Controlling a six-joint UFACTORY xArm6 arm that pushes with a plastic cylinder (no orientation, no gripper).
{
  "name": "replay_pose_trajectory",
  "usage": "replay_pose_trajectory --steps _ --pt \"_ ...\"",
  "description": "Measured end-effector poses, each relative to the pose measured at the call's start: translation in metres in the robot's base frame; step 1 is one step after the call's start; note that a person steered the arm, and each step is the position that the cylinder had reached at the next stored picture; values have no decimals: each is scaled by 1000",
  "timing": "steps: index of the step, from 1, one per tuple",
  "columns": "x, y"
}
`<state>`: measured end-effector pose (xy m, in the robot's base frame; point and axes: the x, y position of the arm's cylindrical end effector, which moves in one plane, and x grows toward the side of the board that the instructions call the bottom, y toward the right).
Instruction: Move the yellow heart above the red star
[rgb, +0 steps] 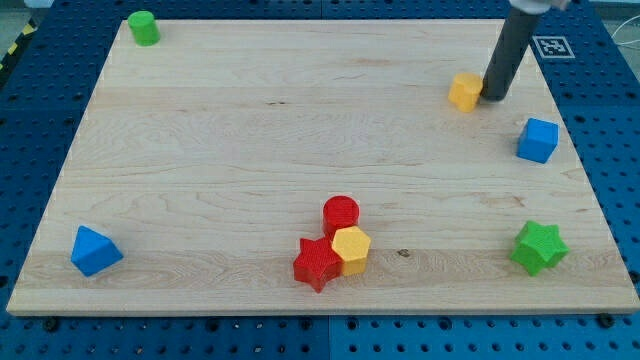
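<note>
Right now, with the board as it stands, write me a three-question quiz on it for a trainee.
1. True or false: my tip is at the view's right side of the yellow heart, close beside it.
2. Which block lies right against the red star? A) green star B) yellow hexagon C) blue cube
3. Fill in: the green cylinder sits in the view's top ____ corner of the board.

Key: 1 true. 2 B; the red cylinder sits just above the pair. 3 left.
</note>
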<state>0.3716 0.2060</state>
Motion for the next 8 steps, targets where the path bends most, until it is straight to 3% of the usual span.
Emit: replay_pose_trajectory --steps 1,3,4,6,8 --pt "36 -25" --pt "-27 12" --pt "-46 1" --pt "-41 -94" --pt "-66 -76"
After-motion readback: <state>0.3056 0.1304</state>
